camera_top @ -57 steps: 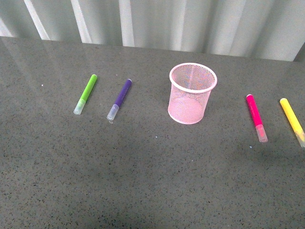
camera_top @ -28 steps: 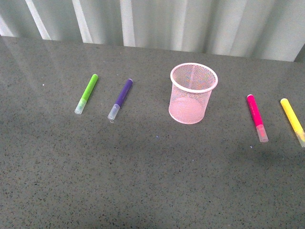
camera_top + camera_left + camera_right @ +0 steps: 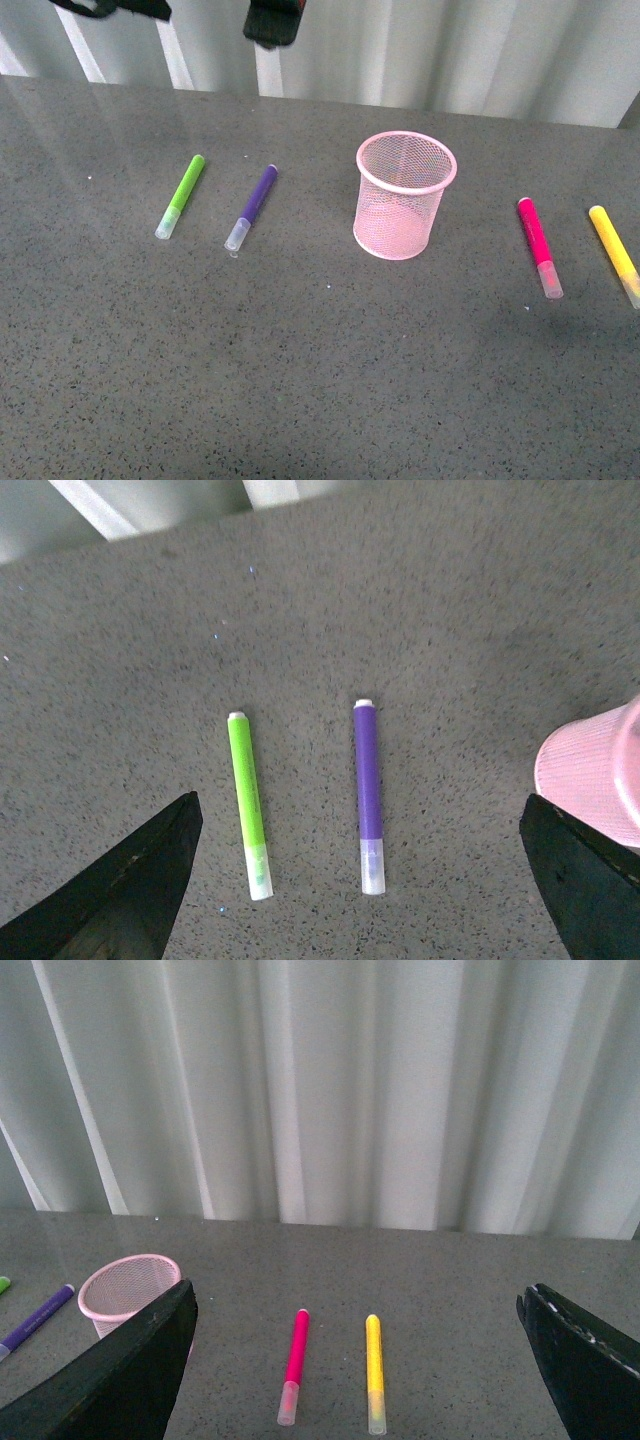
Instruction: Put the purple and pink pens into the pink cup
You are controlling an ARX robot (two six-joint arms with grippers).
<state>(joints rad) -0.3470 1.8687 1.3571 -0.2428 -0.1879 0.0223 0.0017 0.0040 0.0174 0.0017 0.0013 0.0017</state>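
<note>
In the front view, the pink cup [image 3: 405, 196] stands upright near the middle of the grey speckled surface [image 3: 300, 380]. Through its open mouth we see only its own mesh wall and base. The purple pen [image 3: 252, 207] lies flat to its left, well apart from it, with a lime-green marker [image 3: 181, 196] beyond. The pink pen [image 3: 539, 246] lies flat to the cup's right, also well apart, with a yellow marker [image 3: 614, 254] further right. All 4 point their pale caps toward us. Dark robot parts [image 3: 270, 20] cross the top edge.

In the left wrist view, the left end effector [image 3: 357, 802] hangs above the surface with its 2 dark fingers [image 3: 130, 880] spread wide and holding nothing. The purple pen and green marker lie side by side between them, and the cup's rim shows beside one finger.

In the right wrist view, the right end effector [image 3: 357, 1290] is likewise spread wide and empty. Between its fingers [image 3: 585, 1360] lie the pink pen and yellow marker, with the cup off to the side before a white curtain [image 3: 330, 1080].
</note>
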